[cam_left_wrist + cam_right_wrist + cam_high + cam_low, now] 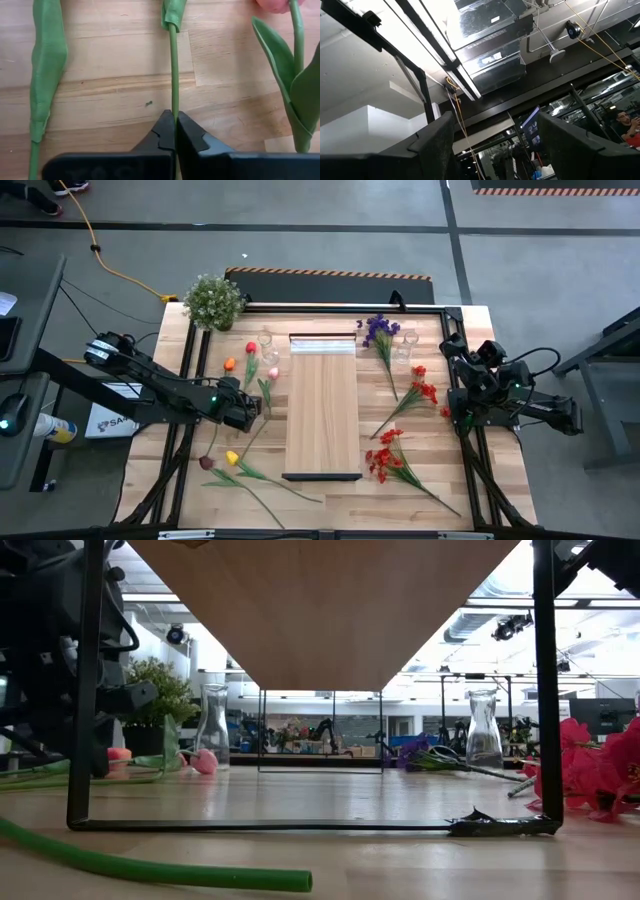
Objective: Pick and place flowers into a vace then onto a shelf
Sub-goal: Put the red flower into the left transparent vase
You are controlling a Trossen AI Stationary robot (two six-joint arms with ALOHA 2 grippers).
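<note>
My left end effector [175,131] is down on the counter [330,500], left of the shelf [322,408], with its fingers pinched together on a thin green stem [174,70]. In my left wrist view the stem runs straight out from between the fingertips toward a folded leaf, with another long leaf [46,65] lying beside it and a pink bloom [278,5] at the edge. From above, this grip sits among the tulips [252,360] spread on the left half of the counter, where red, orange, pink and yellow heads lie flat on the wood; I cannot tell which bloom this stem belongs to. The red sprays [388,455] and the purple sprig [379,330] lie on the right half, well apart from my grip. Two clear glass vases [268,340] stand near the far end of the shelf, one on each side, and a bushy potted plant [213,300] stands at the far left corner. My right end effector [497,145] waits raised at the right edge of the counter, tilted toward the ceiling, its fingers standing apart and holding nothing.
</note>
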